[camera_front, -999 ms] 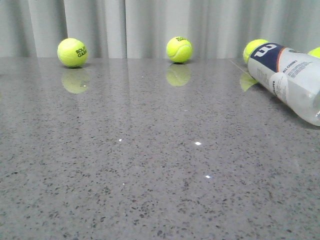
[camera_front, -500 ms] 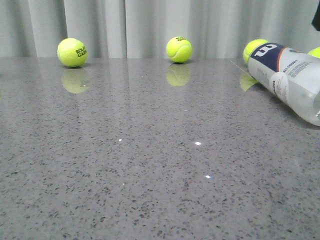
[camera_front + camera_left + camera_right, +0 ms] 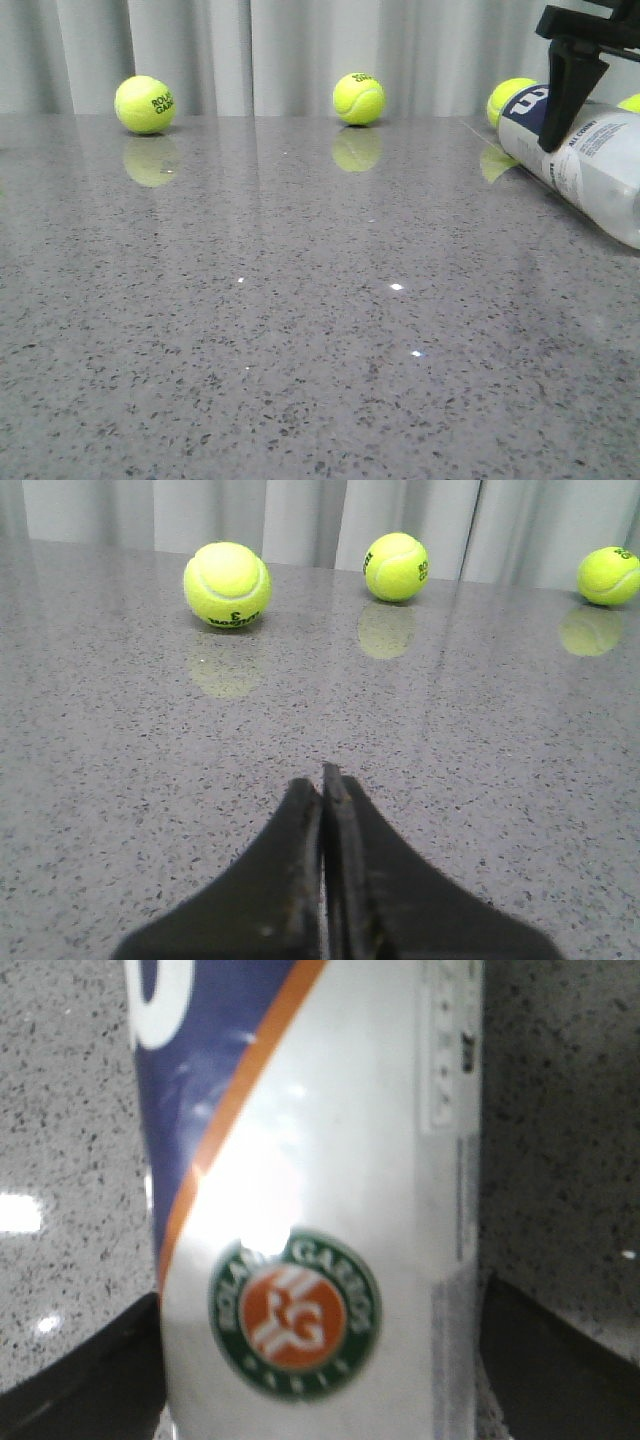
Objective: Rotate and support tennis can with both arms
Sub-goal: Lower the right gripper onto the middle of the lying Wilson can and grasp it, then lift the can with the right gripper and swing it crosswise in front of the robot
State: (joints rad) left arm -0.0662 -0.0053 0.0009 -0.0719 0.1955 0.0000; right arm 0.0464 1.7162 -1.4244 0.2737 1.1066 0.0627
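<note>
The tennis can [image 3: 600, 165] lies on its side at the table's far right, with its navy band toward the back. The right arm hangs over it, and one black finger [image 3: 566, 95] reaches down in front of the navy band. In the right wrist view the can [image 3: 320, 1140] fills the gap of my right gripper [image 3: 320, 1400]. It shows an orange stripe and a round green-and-orange label. Both black fingers straddle it, and the gripper is open. My left gripper [image 3: 322, 780] is shut on nothing, low over bare table, and does not show in the front view.
Tennis balls sit along the back by the curtain: one at the left [image 3: 145, 105], one in the middle [image 3: 358, 98] and one behind the can [image 3: 510, 98]. Three balls [image 3: 227, 583] [image 3: 396, 567] [image 3: 608, 575] lie ahead of the left gripper. The table is grey speckled stone [image 3: 300, 330].
The right arm has come down into the front view from the top right and now straddles the can. The can and balls have not moved.
</note>
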